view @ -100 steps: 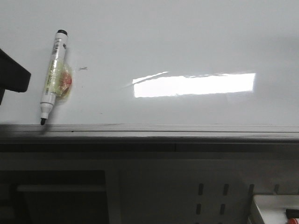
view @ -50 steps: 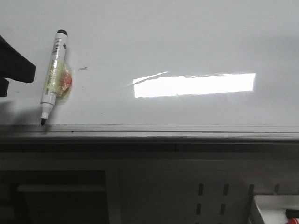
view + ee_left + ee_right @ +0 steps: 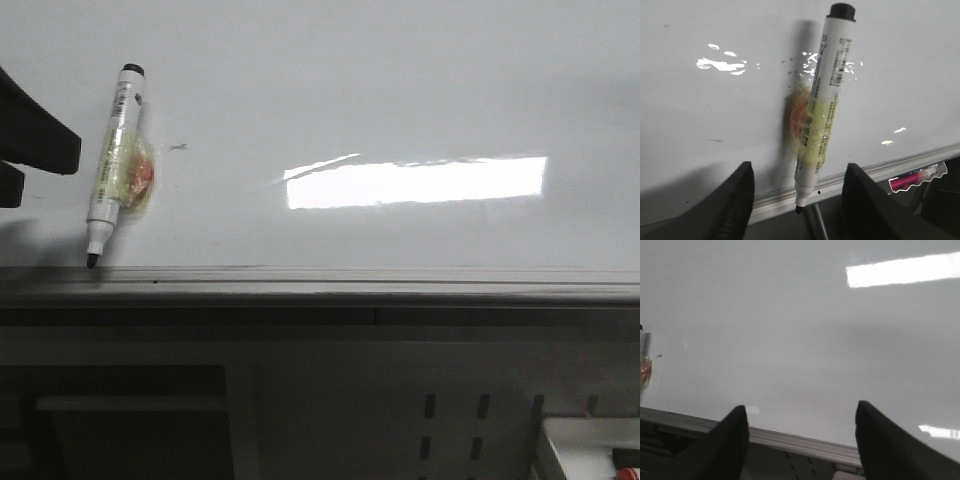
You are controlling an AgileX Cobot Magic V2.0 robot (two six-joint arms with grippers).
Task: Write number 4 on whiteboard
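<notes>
The whiteboard stands upright, glossy white, with a grey edge rail along its bottom. No number 4 shows on it, only a tiny grey smudge. A white marker with a black tip and yellowish tape round its middle is on the board at the left, tip at the rail. My left gripper is open, its jaws either side of the marker's tip end, not touching it; it shows as a dark shape left of the marker. My right gripper is open and empty over the rail.
A bright rectangular light reflection lies mid-board. Below the rail are a perforated grey panel and a white tray at the bottom right. A pink pen in a wrapper lies below the board edge.
The dark left gripper at the front view's left edge has moved a little to the right, closer to the marker. The marker and board are unchanged.
</notes>
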